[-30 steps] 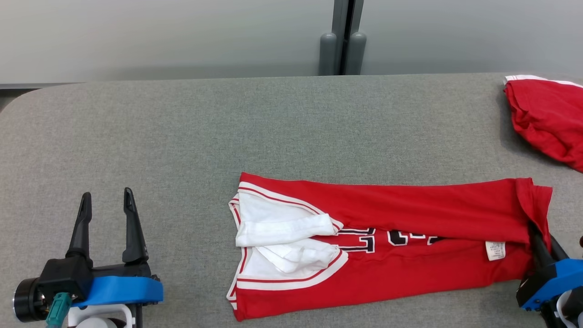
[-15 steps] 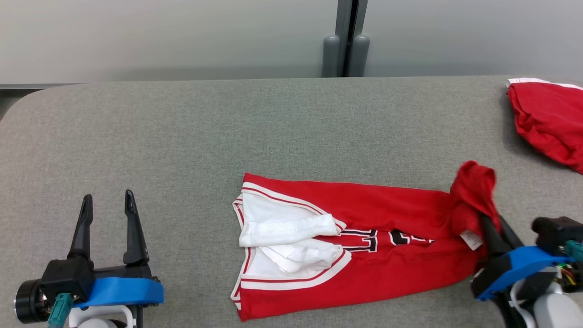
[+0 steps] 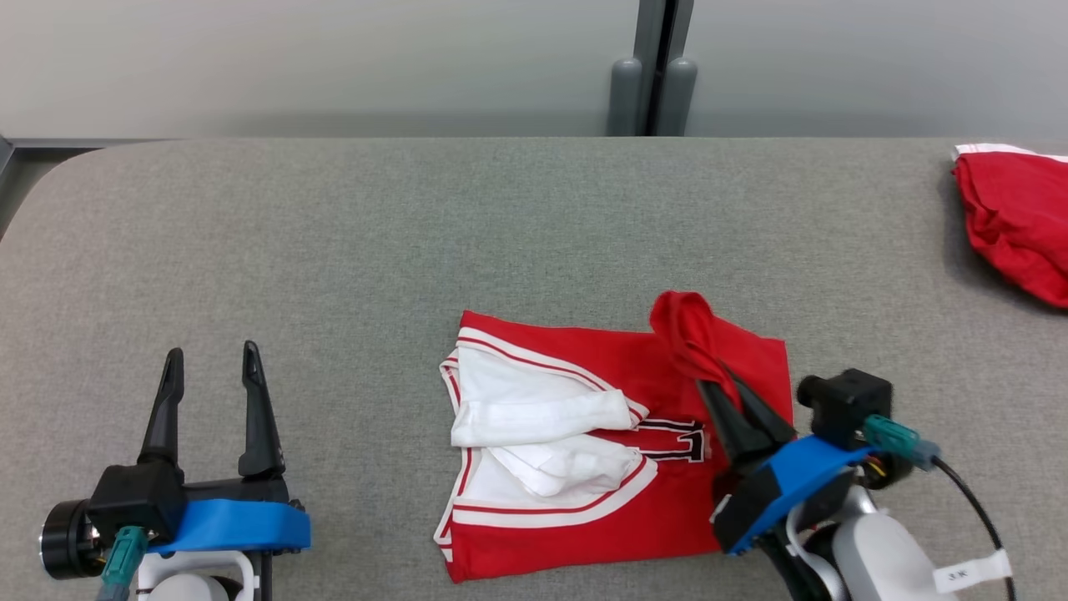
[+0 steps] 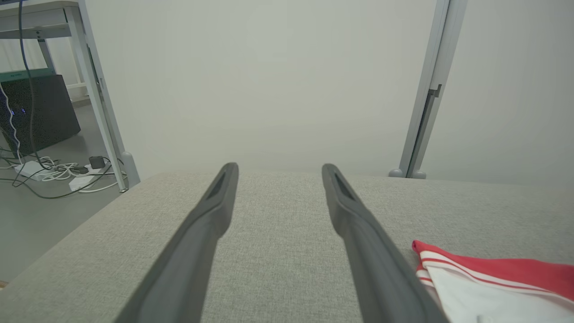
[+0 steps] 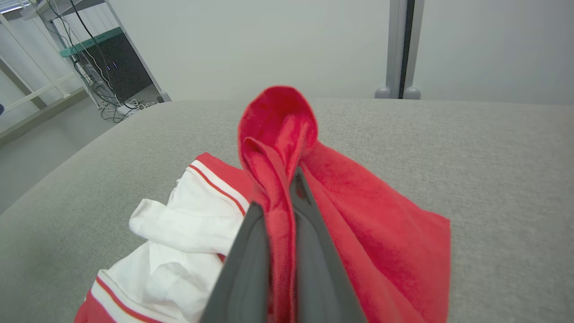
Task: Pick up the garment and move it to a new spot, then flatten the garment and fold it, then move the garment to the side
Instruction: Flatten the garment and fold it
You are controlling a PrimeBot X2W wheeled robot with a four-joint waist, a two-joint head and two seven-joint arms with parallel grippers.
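Your right gripper (image 3: 719, 386) is pinched tight on a raised red fold at the 3 o'clock end of the garment (image 3: 584, 492), which lies mid-table (image 3: 334, 250) with its white sleeves toward 9 o'clock, while your left gripper (image 3: 211, 361) stands wide apart well off at the garment's 9 o'clock.

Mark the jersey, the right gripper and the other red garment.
jersey (image 3: 584, 547), head view, lower red panel
right gripper (image 3: 719, 388), head view, between its fingertips, shut on the jersey
other red garment (image 3: 1014, 217), head view, middle of its red cloth
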